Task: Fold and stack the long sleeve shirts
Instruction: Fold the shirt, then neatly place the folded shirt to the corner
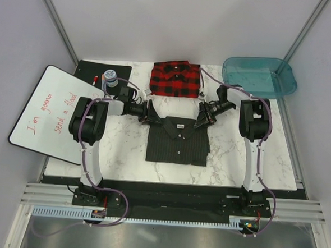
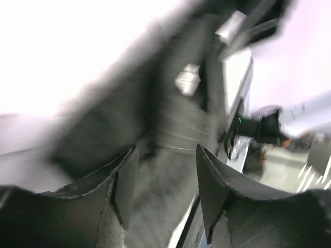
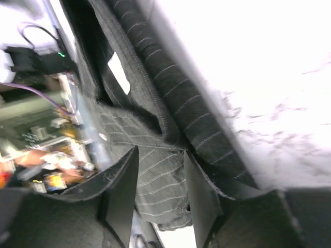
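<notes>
A dark pinstriped long sleeve shirt (image 1: 178, 140) lies folded, collar up, at the table's middle. Behind it lies the red-and-black plaid shirt (image 1: 175, 78), also folded. My left gripper (image 1: 151, 116) is at the dark shirt's upper left corner and my right gripper (image 1: 202, 119) at its upper right corner. In the left wrist view, which is blurred, the left gripper (image 2: 165, 155) has its jaws apart with dark cloth (image 2: 170, 119) between them. The right wrist view shows the right gripper (image 3: 160, 155) straddling a pinstriped fold (image 3: 158, 178), jaws apart.
A teal tub (image 1: 259, 76) stands at the back right corner. A whiteboard (image 1: 51, 111) with red writing leans over the table's left edge. Behind it are a black mat (image 1: 98, 72) and a small jar (image 1: 110, 77).
</notes>
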`<state>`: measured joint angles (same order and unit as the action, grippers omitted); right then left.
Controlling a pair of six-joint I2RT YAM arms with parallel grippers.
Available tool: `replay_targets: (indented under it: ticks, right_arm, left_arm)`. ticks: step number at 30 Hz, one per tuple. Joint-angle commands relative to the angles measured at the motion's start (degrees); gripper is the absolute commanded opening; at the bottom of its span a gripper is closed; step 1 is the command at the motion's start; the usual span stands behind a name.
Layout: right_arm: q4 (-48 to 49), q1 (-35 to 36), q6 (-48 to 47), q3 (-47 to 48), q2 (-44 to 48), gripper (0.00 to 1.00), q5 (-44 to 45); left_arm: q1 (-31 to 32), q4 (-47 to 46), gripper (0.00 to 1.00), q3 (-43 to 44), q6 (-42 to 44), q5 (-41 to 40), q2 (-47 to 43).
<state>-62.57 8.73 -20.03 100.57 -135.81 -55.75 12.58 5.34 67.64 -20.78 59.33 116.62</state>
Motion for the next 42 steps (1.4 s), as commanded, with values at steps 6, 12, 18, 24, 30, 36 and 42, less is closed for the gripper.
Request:
replay_targets:
  ticks: [6, 12, 18, 24, 30, 36, 42]
  right_arm:
    - [-0.36, 3.13, -5.63, 2.97, 3.76, 0.49, 3.89]
    - [-0.98, -2.56, -7.91, -1.25, 15.48, 0.7, 9.06]
    - [2.0, -3.46, -8.97, -0.65, 14.35, 0.98, 17.93]
    - [5.7, -0.48, -15.64, 0.33, 11.45, 0.98, 24.89]
    - [7.28, 2.95, -20.13, -0.03, 8.46, 0.98, 26.39]
    - [5.88, 3.4, -22.86, -0.38, 6.35, 0.98, 25.16]
    - [5.35, 3.48, -23.65, -0.99, 5.47, 0.93, 23.41]
  left_arm:
    - [-4.31, 3.33, 0.59, -2.16, 5.1, 0.35, -7.15]
    - [-5.72, 21.71, 0.74, 1.0, 24.71, -11.76, -14.14]
    - [-4.93, 32.94, 0.75, 9.78, 39.12, -22.93, -8.09]
    - [-2.83, 43.07, 0.8, 18.75, 57.93, -24.87, -1.13]
    - [-2.3, 44.05, 0.83, 22.8, 67.26, -22.68, 2.9]
    - [-1.33, 47.65, 0.84, 27.37, 73.77, -16.53, 6.69]
    - [0.51, 48.62, 0.83, 28.96, 75.79, -16.61, 8.36]
